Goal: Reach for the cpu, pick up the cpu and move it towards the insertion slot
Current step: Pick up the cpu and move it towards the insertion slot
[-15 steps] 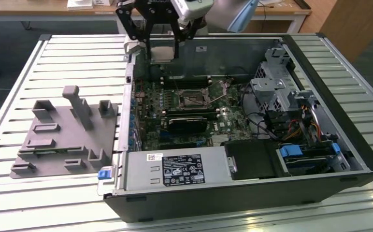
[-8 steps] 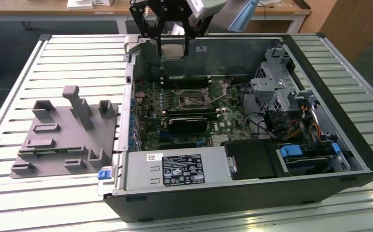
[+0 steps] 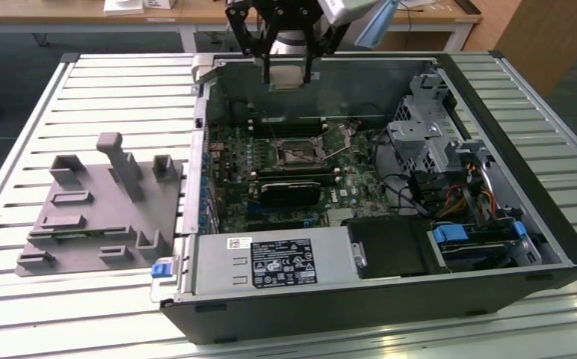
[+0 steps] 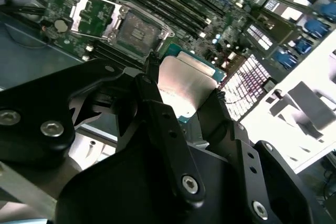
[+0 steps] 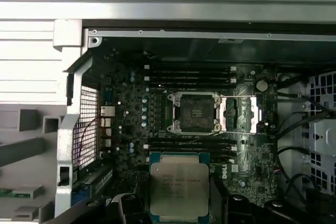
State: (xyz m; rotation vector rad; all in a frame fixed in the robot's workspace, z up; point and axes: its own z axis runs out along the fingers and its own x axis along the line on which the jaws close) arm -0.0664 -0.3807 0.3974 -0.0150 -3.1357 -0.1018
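My gripper (image 3: 286, 81) hangs over the back wall of the open computer case (image 3: 368, 299) and is shut on the cpu (image 3: 286, 73), a flat silvery square with a pale rim. In both wrist views the black fingers (image 4: 152, 95) clamp the cpu (image 4: 185, 80) by two opposite edges, and the chip (image 5: 179, 182) lies flat with its metal top facing the camera. The insertion slot (image 3: 297, 152) is a dark square in a silver frame on the green motherboard, below and in front of the held chip. Its retaining frame (image 5: 239, 114) is folded open beside the bare socket (image 5: 195, 113) (image 4: 135, 30).
A grey plastic fixture (image 3: 99, 217) with upright posts lies on the slatted table at the exterior view's left. Inside the case are a power supply (image 3: 268, 263), a black card (image 3: 288, 191), a metal drive cage (image 3: 423, 142) and loose cables (image 3: 458, 198). Memory slots (image 5: 189, 74) flank the socket.
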